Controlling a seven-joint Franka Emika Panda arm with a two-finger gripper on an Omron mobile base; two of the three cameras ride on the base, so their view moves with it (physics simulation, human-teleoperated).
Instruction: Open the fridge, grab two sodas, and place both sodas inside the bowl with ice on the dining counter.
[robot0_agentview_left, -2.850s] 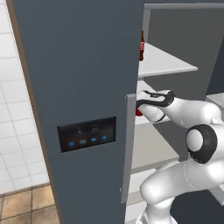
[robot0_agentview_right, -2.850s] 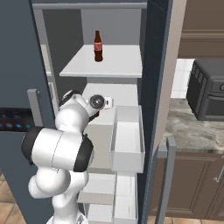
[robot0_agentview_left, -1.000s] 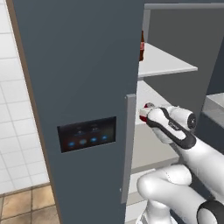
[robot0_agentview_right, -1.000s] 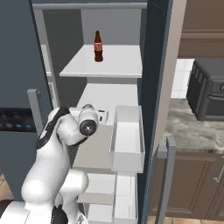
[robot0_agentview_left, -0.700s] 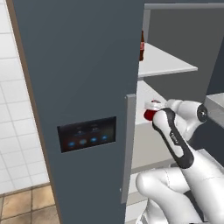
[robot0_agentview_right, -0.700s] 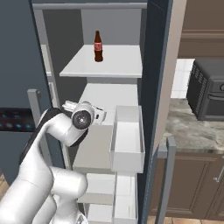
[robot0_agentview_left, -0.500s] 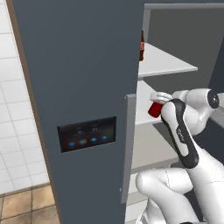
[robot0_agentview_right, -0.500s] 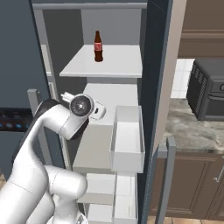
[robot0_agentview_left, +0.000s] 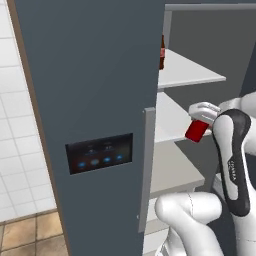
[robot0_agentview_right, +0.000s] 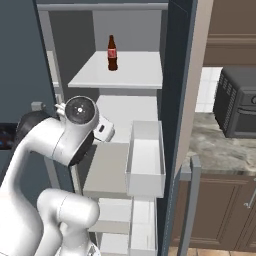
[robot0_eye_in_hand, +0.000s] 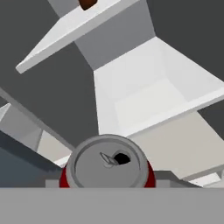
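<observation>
My gripper (robot0_agentview_left: 200, 121) is shut on a red soda can (robot0_agentview_left: 195, 132), held tilted in the air in front of the fridge's middle white shelf (robot0_agentview_left: 172, 125). The hand view looks down on the can's grey lid (robot0_eye_in_hand: 108, 162) with its pull tab, and the open fridge shelves lie beyond it. The slate-blue fridge (robot0_agentview_left: 90, 75) has its left door shut, with the black lit panel (robot0_agentview_left: 100, 152) on it. Its right door stands open, with a white door bin (robot0_agentview_right: 145, 155). The bowl and the dining counter are out of view.
A dark brown bottle (robot0_agentview_right: 112, 52) stands on the upper shelf. To the right of the open door are a dark microwave (robot0_agentview_right: 237, 102) on a stone worktop (robot0_agentview_right: 220, 150) and brown cabinets below. A white tiled wall (robot0_agentview_left: 15, 125) is left of the fridge.
The arm has swung and the hand has drawn back from the shelf, carrying the red can to the right in the left base view. The grip on the can has not changed.
</observation>
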